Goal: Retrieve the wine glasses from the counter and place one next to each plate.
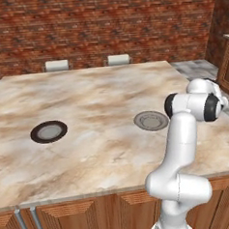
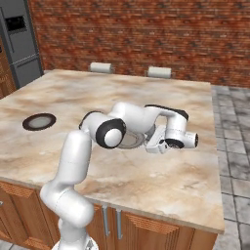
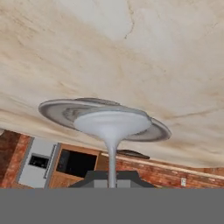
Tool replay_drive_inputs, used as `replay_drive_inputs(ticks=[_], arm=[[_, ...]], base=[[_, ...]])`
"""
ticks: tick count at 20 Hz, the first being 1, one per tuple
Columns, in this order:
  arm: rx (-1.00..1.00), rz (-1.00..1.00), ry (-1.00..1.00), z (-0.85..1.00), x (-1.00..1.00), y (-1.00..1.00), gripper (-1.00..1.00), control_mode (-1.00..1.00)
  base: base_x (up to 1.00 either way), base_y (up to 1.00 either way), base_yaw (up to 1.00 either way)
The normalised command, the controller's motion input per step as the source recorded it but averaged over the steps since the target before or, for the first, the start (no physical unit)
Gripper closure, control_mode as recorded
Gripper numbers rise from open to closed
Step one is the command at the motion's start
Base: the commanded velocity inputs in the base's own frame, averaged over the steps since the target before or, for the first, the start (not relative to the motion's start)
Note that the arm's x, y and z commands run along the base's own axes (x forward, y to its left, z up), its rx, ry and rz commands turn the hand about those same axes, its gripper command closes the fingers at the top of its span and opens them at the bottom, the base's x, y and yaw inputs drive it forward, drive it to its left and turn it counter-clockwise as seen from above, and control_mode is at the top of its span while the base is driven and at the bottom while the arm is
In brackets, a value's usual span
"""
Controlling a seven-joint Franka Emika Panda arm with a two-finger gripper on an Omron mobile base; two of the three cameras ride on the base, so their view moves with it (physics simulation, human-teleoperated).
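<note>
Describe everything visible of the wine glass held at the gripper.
In the hand view the wine glass appears as a pale greyish stemmed piece: a thin stem runs from between the gripper's tips to a wide round disc, foot or bowl I cannot tell. The shut gripper clamps the stem. The glass hangs just to the right of the nearer plate on the counter; contact is unclear.

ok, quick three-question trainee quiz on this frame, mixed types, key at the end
1. True or false: the gripper is shut on a wine glass by its stem.
2. How many plates lie on the counter? A one, B two, C three.
3. Which plate is the held glass nearest?
Key: 1 true; 2 B; 3 the right-hand plate, not the left-hand plate.
</note>
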Motion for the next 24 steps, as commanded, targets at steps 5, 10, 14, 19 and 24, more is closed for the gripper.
replay_drive_inputs(ticks=[5,10,14,19,24], arm=[[-0.04,-0.04,0.01,-0.22,0.19,-0.01,1.00,-1.00],[-0.01,-0.01,0.00,-0.17,0.17,-0.09,1.00,-1.00],[0.00,0.00,0.00,-0.21,0.19,-0.14,1.00,-1.00],[0.00,0.00,0.00,-0.22,0.21,-0.12,1.00,-1.00],[0.00,0.00,0.00,-0.20,0.20,-0.07,1.00,-1.00]], base=[[0.00,0.00,0.00],[0.00,0.00,0.00],[0.00,0.00,0.00],[0.00,0.00,0.00],[0.00,0.00,0.00]])
